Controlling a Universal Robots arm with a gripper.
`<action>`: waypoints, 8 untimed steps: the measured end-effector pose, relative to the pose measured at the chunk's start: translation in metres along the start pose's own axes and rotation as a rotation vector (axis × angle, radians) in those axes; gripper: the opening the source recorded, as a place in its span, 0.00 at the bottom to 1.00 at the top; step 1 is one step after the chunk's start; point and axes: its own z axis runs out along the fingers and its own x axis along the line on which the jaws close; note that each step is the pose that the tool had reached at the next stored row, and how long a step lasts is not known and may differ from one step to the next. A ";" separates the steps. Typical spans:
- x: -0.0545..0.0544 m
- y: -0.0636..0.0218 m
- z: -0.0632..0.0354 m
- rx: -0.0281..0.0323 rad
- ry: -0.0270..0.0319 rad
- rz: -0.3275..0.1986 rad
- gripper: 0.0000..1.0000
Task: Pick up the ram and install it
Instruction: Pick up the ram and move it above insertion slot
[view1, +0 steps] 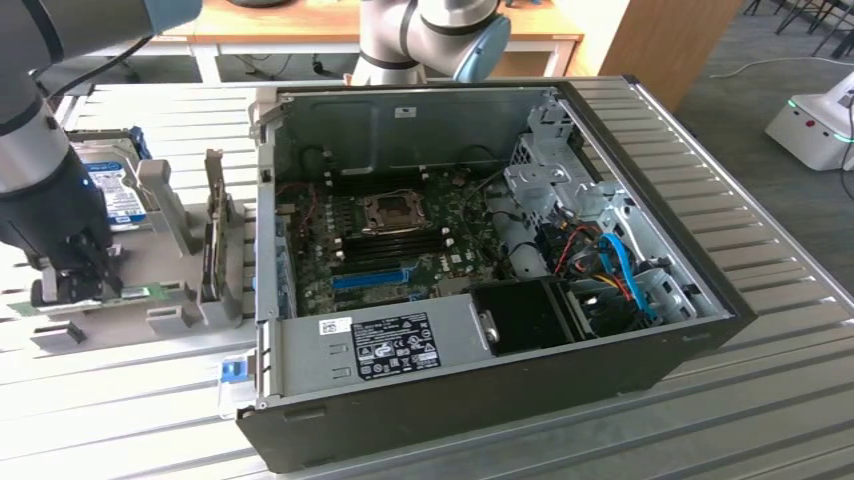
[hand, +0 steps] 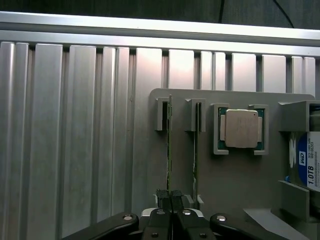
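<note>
As ram (hand: 168, 150) stands, drive (hand: 306, 160) reads "WD".

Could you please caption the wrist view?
Gripper shut on the ram standing edgewise in the grey holder, near a processor.

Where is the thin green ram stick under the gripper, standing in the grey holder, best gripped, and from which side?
Pinch the ram stick by its upper long edge from straight above: it stands on edge in the grey holder, leaving only the faces beside that edge free.
</note>
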 end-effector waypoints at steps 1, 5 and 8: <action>0.000 0.0000 -0.0021 0.0000 -0.0003 0.000 0.12; -0.001 0.0000 -0.0108 -0.0001 -0.0016 0.000 0.12; -0.001 -0.0001 -0.0175 0.0000 -0.0028 0.000 0.12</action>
